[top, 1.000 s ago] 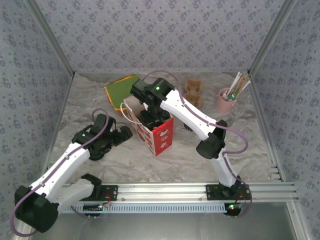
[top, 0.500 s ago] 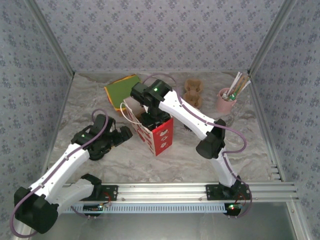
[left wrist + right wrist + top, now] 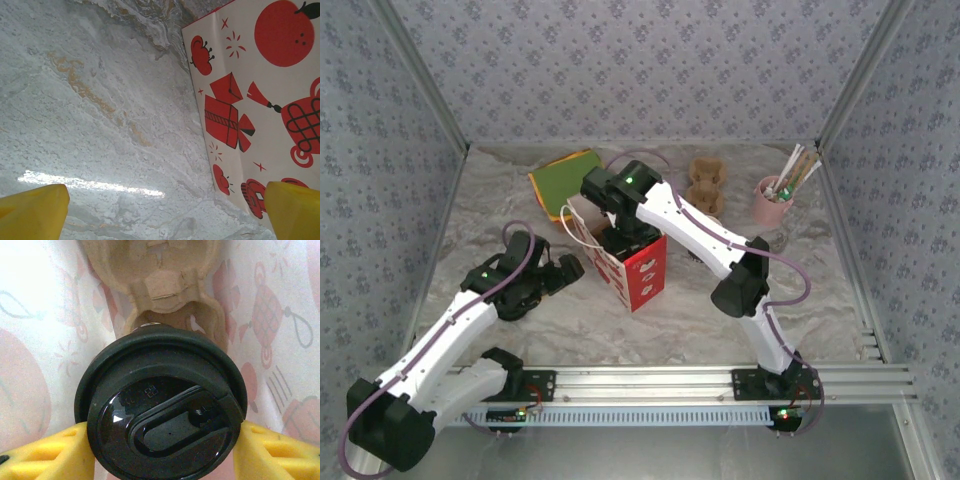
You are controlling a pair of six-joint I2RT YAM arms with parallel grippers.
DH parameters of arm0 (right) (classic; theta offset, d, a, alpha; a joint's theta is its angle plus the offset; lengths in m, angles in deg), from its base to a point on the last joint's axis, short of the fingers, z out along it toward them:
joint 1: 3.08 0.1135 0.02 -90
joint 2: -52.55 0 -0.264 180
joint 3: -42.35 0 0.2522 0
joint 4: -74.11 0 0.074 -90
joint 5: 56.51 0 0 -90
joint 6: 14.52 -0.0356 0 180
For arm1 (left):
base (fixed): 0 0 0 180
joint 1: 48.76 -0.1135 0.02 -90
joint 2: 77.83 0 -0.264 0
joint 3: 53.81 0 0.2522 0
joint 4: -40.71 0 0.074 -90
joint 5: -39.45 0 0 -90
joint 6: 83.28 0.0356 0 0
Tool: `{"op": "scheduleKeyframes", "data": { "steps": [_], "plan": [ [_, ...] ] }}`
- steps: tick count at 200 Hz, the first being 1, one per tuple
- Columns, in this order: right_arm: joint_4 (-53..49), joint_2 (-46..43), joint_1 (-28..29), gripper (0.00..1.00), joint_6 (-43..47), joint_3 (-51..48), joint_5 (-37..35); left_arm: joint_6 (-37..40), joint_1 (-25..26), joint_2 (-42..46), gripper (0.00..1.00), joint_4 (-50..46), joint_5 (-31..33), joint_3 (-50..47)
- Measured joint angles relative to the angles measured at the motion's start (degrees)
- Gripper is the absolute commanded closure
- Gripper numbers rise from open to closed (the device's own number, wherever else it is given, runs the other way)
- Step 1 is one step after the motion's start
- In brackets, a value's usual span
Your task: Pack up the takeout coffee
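A: Right gripper (image 3: 162,460), what is it doing?
B: It is clamping the coffee cup (image 3: 162,415), and the yellow pads (image 3: 47,455) are pressing on the black lid from both sides.
A: And the cup, where is it sitting?
B: Down inside the red-and-white paper bag (image 3: 642,272). The right arm is reaching into the bag's open top from above. A cardboard tray (image 3: 165,285) is lying under the cup at the bag's bottom. I cannot tell if the cup is touching it.
A: Is anything crowding it?
B: The bag walls are closing in on both sides of the lid, and the tray is taking up the space beyond it.
A: Left gripper (image 3: 162,215)?
B: It is gaping wide and gripping nothing. It is hovering low over the table (image 3: 100,100), just beside the bag's left face, apart from it.
A: Other clutter?
B: Green and orange sheets (image 3: 563,180) are lying behind the bag on the left. A brown tray is sitting behind the right arm. A pink cup (image 3: 770,205) is holding straws (image 3: 798,168) far right, well apart from the bag.
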Motion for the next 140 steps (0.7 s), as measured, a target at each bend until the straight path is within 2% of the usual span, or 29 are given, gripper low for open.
{"op": "scheduleKeyframes", "data": {
  "steps": [140],
  "plan": [
    [0.2,-1.4,-0.1,0.37,-0.2,-6.2,0.5,0.0,0.0,-0.8,0.0,0.4,0.0,0.0]
  ]
}}
